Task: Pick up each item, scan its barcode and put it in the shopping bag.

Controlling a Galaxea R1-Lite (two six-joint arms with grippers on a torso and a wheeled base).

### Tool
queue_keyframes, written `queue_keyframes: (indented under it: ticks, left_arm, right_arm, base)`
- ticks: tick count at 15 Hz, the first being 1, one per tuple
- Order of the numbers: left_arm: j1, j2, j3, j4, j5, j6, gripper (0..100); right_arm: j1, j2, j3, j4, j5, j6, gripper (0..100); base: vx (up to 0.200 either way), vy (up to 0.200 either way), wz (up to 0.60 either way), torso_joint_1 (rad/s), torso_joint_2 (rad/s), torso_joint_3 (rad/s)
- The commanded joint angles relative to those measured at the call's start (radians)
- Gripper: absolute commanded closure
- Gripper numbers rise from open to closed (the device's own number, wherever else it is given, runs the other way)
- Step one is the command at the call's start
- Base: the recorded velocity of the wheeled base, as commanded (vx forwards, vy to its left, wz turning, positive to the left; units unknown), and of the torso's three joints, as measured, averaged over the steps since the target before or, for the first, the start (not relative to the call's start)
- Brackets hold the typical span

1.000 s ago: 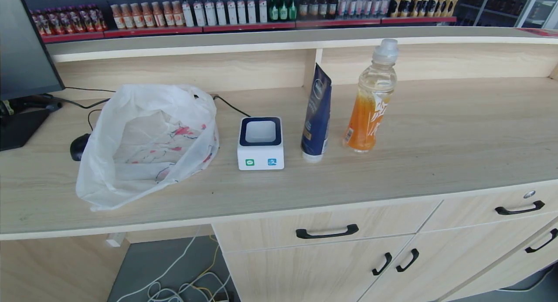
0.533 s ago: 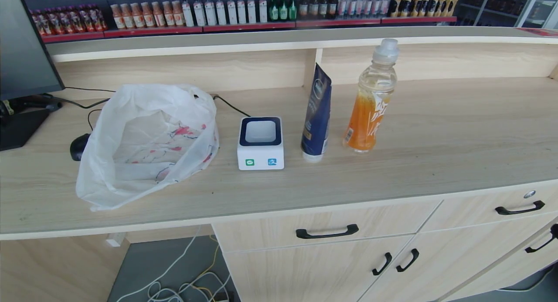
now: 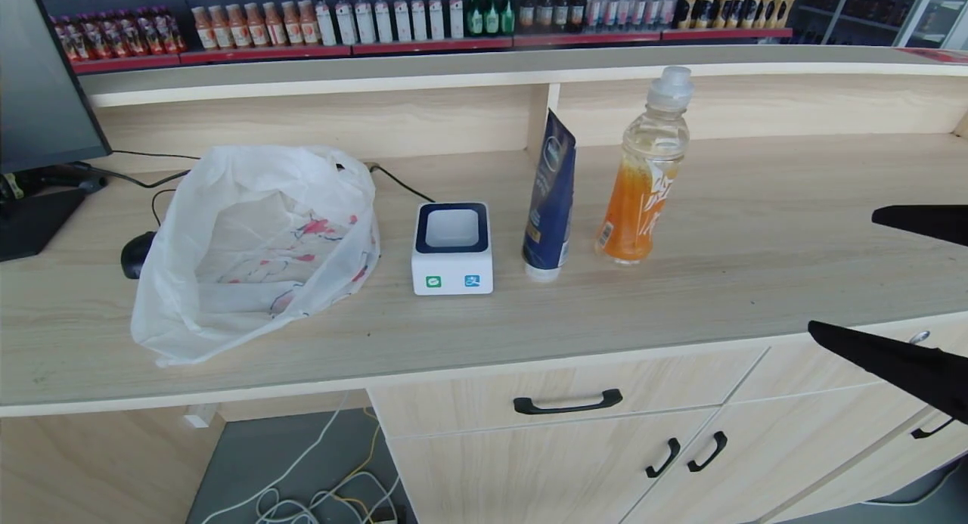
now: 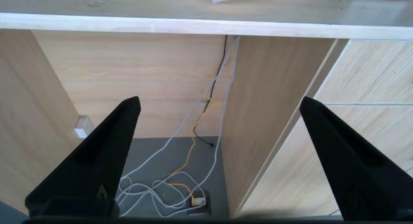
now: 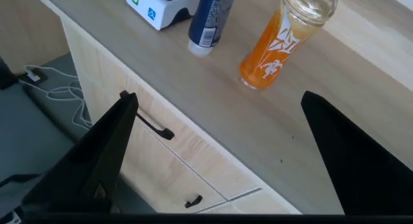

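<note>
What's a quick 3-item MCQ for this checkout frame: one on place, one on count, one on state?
1. What sits between the shopping bag and the blue tube?
A. scanner
B. mouse
C. monitor

2. How many items to scan stand on the counter outside the bag?
A. one
B. two
C. three

3. The right gripper is:
A. open, empty
B. shut, empty
C. shut on an item

1 A: the scanner stands with the shopping bag on one side and the blue tube on the other.
2 B: just the blue tube and the orange bottle, both upright.
3 A: its fingers are spread wide with nothing between them.
</note>
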Motion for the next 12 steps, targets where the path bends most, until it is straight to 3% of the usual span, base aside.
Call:
queue_keyframes:
  ticks: [1, 2, 5, 6, 7, 8, 10, 12]
  left_arm:
    - [0.0, 0.0, 0.0, 0.0, 0.0, 0.0, 0]
    - [0.0, 0.0, 0.0, 0.0, 0.0, 0.0, 0]
    - [0.0, 0.0, 0.0, 0.0, 0.0, 0.0, 0]
    - [0.0, 0.0, 0.0, 0.0, 0.0, 0.0, 0]
    - [0.0, 0.0, 0.0, 0.0, 0.0, 0.0, 0]
    - [0.0, 0.0, 0.0, 0.0, 0.0, 0.0, 0]
    - [0.0, 0.0, 0.0, 0.0, 0.0, 0.0, 0]
    - [0.0, 0.0, 0.0, 0.0, 0.0, 0.0, 0]
  right_arm:
    - [0.131, 0.092, -0.025, -0.03, -0.112, 0.064, 0]
    - [0.169, 0.118, -0.023, -0.064, -0.151, 0.096, 0]
    - [0.301, 0.299, -0.048, -0.367, -0.304, 0.178, 0]
    - [0.307, 0.308, -0.05, -0.384, -0.317, 0.181, 0]
    - [0.371, 0.423, -0.063, -0.587, -0.49, 0.241, 0]
    - [0.401, 0.479, -0.063, -0.708, -0.59, 0.264, 0]
    - [0.408, 0.554, -0.077, -0.878, -0.703, 0.228, 0]
    - [0.408, 0.58, -0.079, -0.935, -0.703, 0.181, 0]
  base:
    - [0.0, 0.0, 0.0, 0.0, 0.0, 0.0]
    - [0.0, 0.0, 0.0, 0.0, 0.0, 0.0]
    - [0.0, 0.0, 0.0, 0.0, 0.0, 0.0]
    - [0.0, 0.0, 0.0, 0.0, 0.0, 0.0]
    - [0.0, 0.0, 0.0, 0.0, 0.0, 0.0]
    - [0.0, 0.0, 0.0, 0.0, 0.0, 0.0]
    - [0.0, 0.0, 0.0, 0.0, 0.0, 0.0]
    - [0.0, 0.0, 0.0, 0.0, 0.0, 0.0]
